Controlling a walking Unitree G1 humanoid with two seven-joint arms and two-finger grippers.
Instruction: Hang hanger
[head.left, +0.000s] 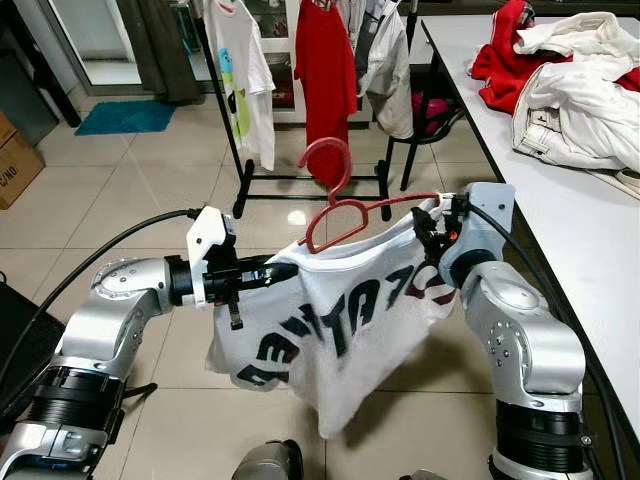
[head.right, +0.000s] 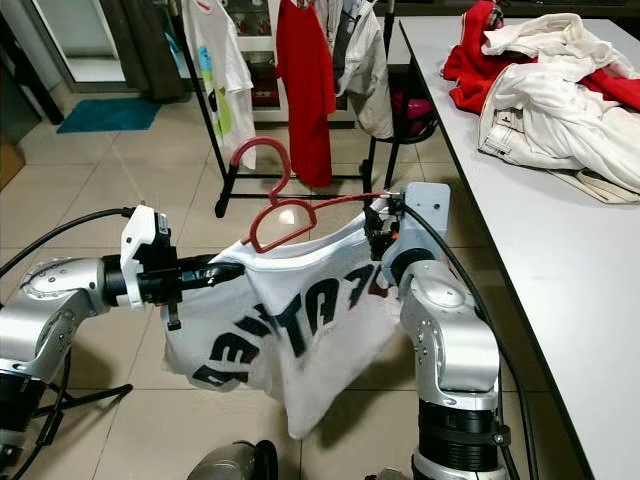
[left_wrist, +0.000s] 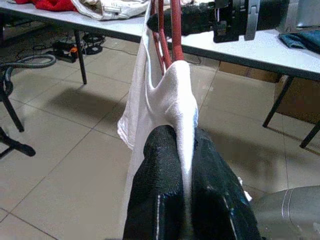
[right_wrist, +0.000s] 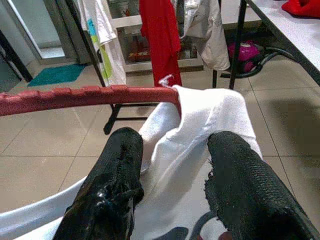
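The robot holds a white T-shirt (head.left: 330, 320) on a red hanger (head.left: 345, 205) out in front of it. The left gripper (head.left: 262, 270) has its fingers clamped on one shoulder of the shirt, and the right gripper (head.left: 428, 232) has its fingers around the other shoulder and that end of the hanger. I think the right gripper still has to close, and next the robot needs to go to the clothes rack (head.left: 300, 100) ahead and lift the hook over its bar.

Two silver, rounded arms with black joints and black cables; each end effector (head.left: 240, 285) (head.left: 428, 235) has textured black fingers.
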